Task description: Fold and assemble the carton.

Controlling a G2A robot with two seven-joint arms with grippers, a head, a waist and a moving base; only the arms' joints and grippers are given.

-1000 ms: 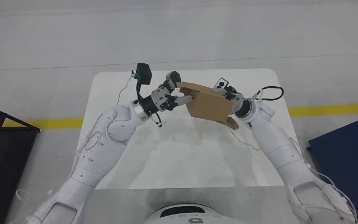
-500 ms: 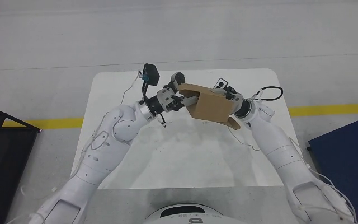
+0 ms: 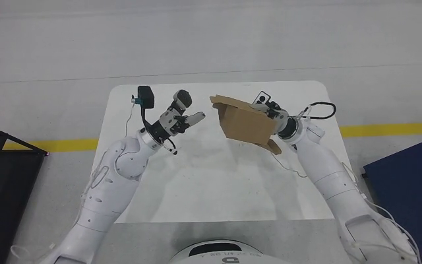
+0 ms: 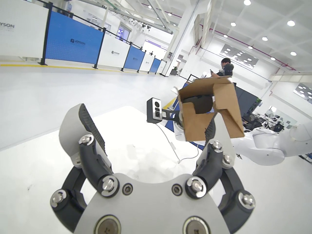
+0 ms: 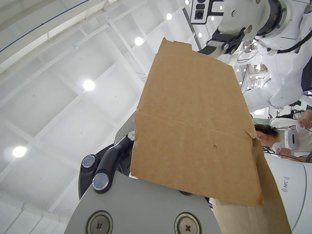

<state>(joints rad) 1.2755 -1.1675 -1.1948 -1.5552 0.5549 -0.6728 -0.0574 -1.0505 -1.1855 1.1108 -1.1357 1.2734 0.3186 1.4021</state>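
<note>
Top view: carton (image 3: 245, 123) (half-folded, brown) — right tool (image 3: 270, 113) grasps it, left tool (image 3: 190, 109) released.

White table (image 3: 198, 191) sits over a yellow floor stripe (image 3: 382, 129).

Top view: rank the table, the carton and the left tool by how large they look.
Largest: table.
Next: carton.
Smallest: left tool, clearly smaller than the carton.

We count one carton (image 3: 245, 123), one table (image 3: 217, 185), and two grippers: a left gripper (image 3: 191, 107) and a right gripper (image 3: 269, 109).
</note>
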